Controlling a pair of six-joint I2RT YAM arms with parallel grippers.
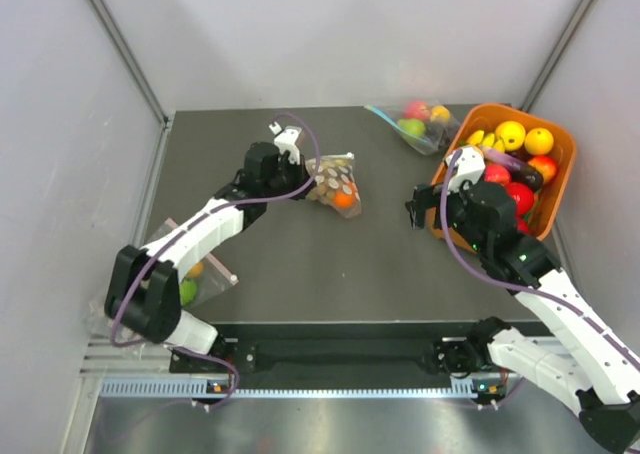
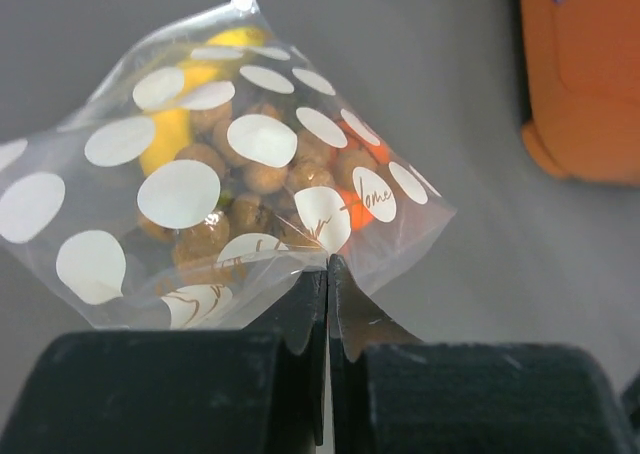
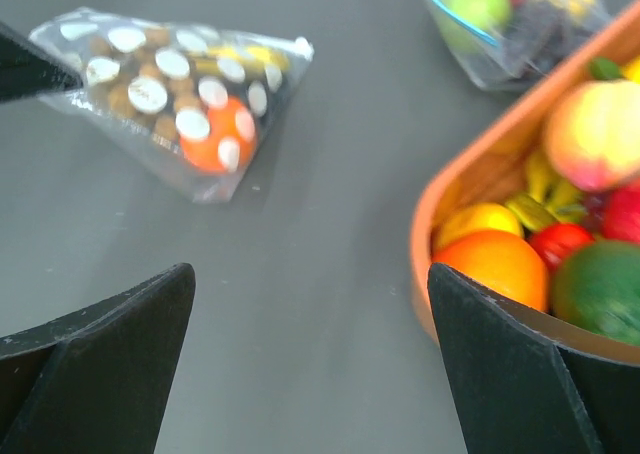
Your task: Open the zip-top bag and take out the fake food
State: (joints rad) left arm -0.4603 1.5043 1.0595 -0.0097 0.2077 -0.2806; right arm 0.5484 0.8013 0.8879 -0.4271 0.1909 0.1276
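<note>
The zip-top bag (image 1: 335, 186) is clear with white polka dots and hangs over the middle of the table, held up by its left edge. It holds the fake food: tan-brown berries (image 2: 250, 194), a yellow banana (image 2: 170, 134) and an orange ball (image 3: 215, 134). My left gripper (image 1: 305, 187) is shut on the bag's edge (image 2: 328, 269); the film comes out right at the closed fingertips. The bag also shows in the right wrist view (image 3: 180, 104). My right gripper (image 1: 425, 206) is open and empty (image 3: 310, 269), above bare table right of the bag, beside the orange bin.
An orange bin (image 1: 490, 111) full of toy fruit stands at the right; its rim (image 3: 430, 189) is close to my right finger. A plain clear bag with a blue strip (image 1: 415, 124) lies at the back. Another clear bag (image 1: 200, 274) lies under my left arm.
</note>
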